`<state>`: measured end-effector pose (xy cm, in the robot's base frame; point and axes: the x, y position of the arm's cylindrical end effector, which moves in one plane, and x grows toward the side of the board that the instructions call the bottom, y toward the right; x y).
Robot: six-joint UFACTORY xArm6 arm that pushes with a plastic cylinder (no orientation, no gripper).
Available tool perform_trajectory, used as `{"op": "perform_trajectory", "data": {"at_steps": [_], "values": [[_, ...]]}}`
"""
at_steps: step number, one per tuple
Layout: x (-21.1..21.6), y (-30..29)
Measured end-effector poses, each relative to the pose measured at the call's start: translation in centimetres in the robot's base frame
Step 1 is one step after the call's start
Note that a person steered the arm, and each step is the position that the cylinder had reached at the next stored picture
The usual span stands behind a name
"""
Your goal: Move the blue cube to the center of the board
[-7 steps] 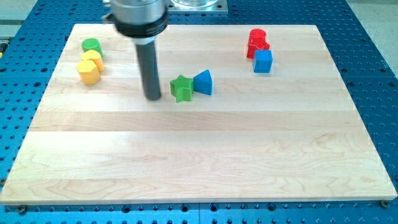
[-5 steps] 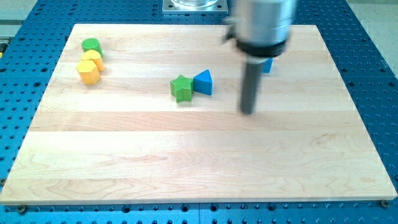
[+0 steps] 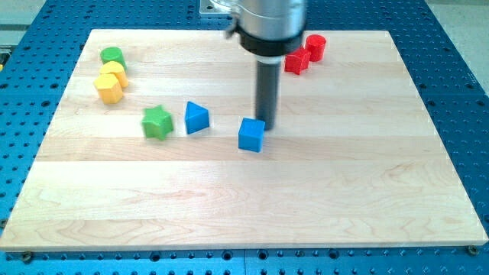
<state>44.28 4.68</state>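
Shifted from the far-right corner, blue cube [image 3: 251, 134] sits mid-worktop, touching tip [image 3: 264, 127] on its far-right side; no fingers exist.

A robotics lab bench is shown. A pale wooden board [image 3: 244, 198] is laid on a blue metal tabletop [image 3: 458, 92] drilled with a regular grid of mounting holes, as used for fixing test rigs. A machined metal mounting plate [image 3: 218, 6] is seen at the view's top, and small coloured test blocks are scattered over the board.
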Motion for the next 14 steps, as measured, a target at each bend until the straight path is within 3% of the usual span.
{"op": "perform_trajectory", "data": {"at_steps": [1,2,3,4,5,6,7,9,10,12,13,14], "values": [[0.8,3.6],[4.2,-2.8],[4.0,-6.3],[6.7,-8.3],[7.4,-20.1],[2.7,-23.1],[-0.4,-23.0],[-0.5,-12.1],[4.8,-17.4],[2.1,-10.1],[4.1,-11.0],[4.8,-8.1]]}}
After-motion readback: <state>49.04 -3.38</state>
